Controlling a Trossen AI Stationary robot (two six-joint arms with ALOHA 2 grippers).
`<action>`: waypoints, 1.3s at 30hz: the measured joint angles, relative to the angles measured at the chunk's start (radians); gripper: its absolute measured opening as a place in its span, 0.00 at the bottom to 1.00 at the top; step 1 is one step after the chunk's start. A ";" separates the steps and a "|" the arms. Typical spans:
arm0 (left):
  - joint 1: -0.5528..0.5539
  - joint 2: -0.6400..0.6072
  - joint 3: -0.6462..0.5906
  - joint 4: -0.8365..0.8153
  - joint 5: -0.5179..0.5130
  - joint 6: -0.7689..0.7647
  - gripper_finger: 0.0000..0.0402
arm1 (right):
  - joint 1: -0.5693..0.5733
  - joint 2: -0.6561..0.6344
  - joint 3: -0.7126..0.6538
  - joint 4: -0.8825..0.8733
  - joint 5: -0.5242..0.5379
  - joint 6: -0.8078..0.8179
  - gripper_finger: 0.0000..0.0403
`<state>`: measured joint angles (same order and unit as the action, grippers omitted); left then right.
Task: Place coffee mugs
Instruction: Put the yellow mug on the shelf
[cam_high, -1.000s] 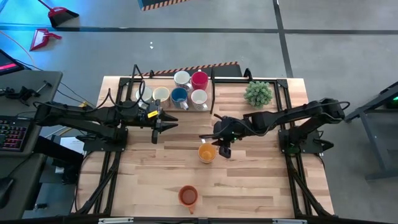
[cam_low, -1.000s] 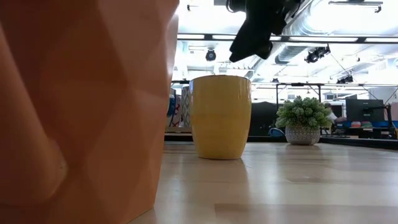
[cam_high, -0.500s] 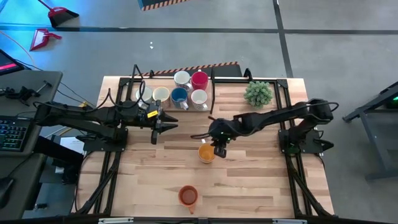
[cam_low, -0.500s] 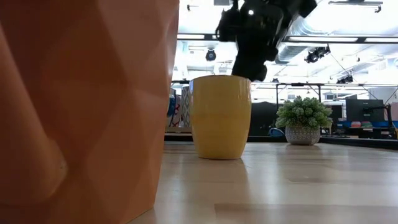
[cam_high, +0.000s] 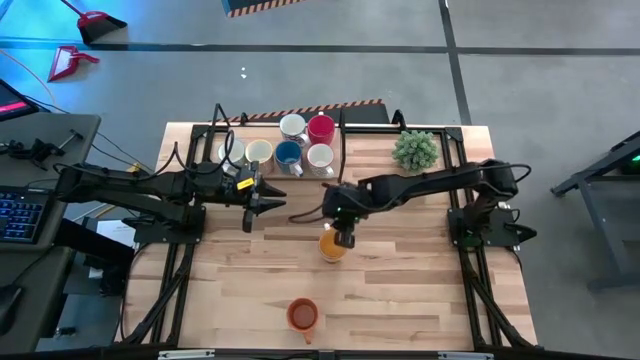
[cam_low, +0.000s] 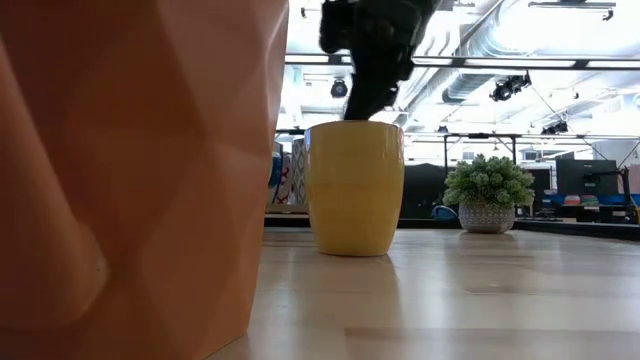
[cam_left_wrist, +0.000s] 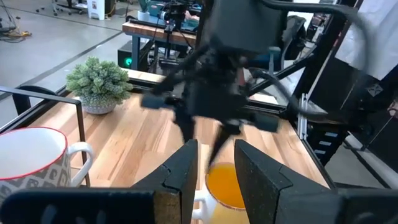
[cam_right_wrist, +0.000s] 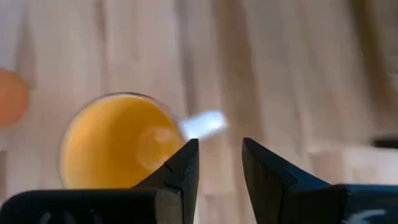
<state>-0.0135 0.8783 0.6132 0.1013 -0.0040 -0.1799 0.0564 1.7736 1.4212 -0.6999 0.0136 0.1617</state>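
Six mugs (cam_high: 293, 145) sit grouped at the top centre of the tabletop (cam_high: 420, 290), seemingly placed. The yellow mug (cam_high: 332, 246) stands mid-frame and the orange mug (cam_high: 302, 315) near the bottom edge; both look left to do. The right tool (cam_high: 343, 236), fingers spread, hovers over the yellow mug's rim. The left tool (cam_high: 262, 197), slightly parted and empty, waits left of centre. Bare wood surrounds both loose mugs; the plant (cam_high: 416, 150) stands well apart.
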 joint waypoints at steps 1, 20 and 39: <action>0.000 0.000 0.000 0.000 0.000 0.000 0.23 | -0.006 -0.012 0.000 -0.022 0.007 0.009 0.24; 0.000 0.000 0.000 -0.010 0.019 -0.025 0.23 | 0.077 -0.717 -0.655 0.454 0.065 0.182 0.24; -0.053 0.463 0.273 -0.158 0.058 -0.100 0.23 | 0.212 -0.940 -0.814 0.505 0.277 0.260 0.24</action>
<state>-0.0667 1.3412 0.8863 -0.0565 0.0535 -0.2800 0.2680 0.8339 0.6071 -0.1954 0.2910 0.4216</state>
